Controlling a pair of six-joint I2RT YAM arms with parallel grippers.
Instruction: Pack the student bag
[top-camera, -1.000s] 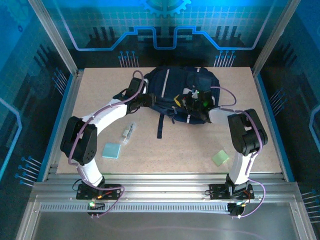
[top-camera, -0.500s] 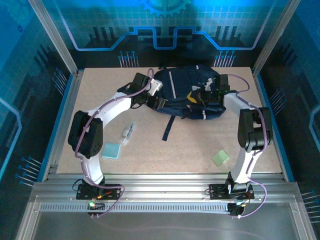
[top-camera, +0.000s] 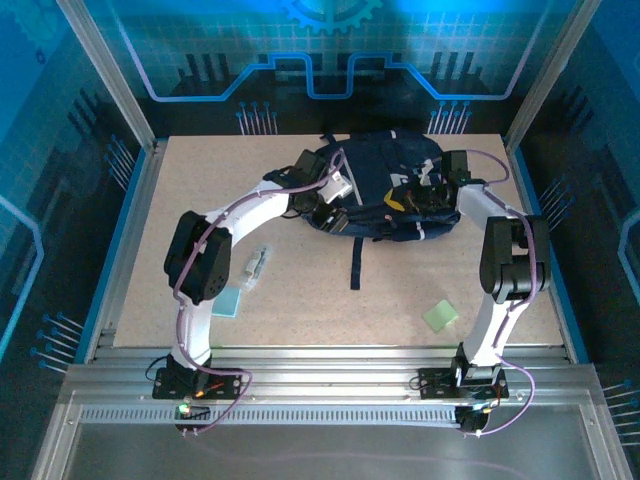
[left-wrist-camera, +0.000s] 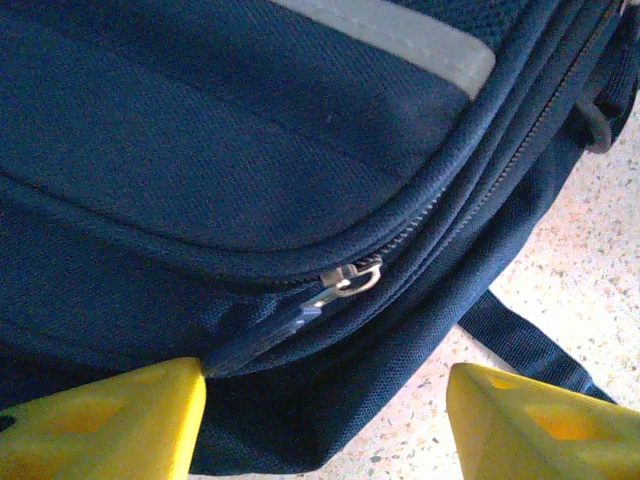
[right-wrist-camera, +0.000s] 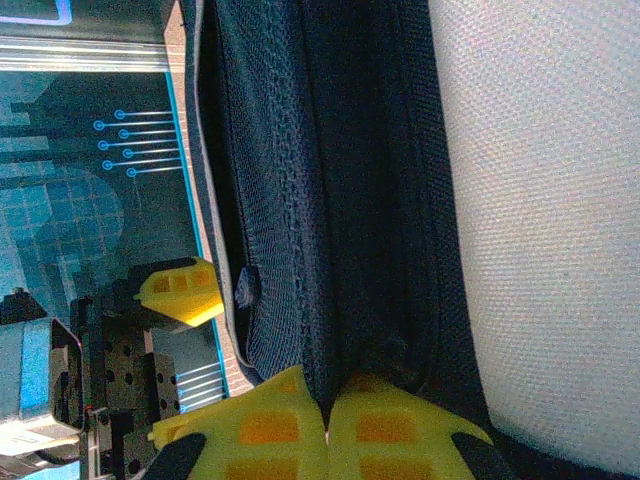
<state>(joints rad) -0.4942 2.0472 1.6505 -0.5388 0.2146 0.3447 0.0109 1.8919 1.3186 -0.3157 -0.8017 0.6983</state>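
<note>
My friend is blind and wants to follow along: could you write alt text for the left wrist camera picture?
Close-up of a dark navy student bag with a grey stripe, its zip's metal slider and dark pull tab near the centre. The left gripper is open, its yellow fingers at the bottom corners, with speckled table at right.

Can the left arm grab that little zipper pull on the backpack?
Probably yes. The left gripper is open right at the backpack, and the zipper pull lies uncovered just ahead of its jaws, with nothing in between.
</note>
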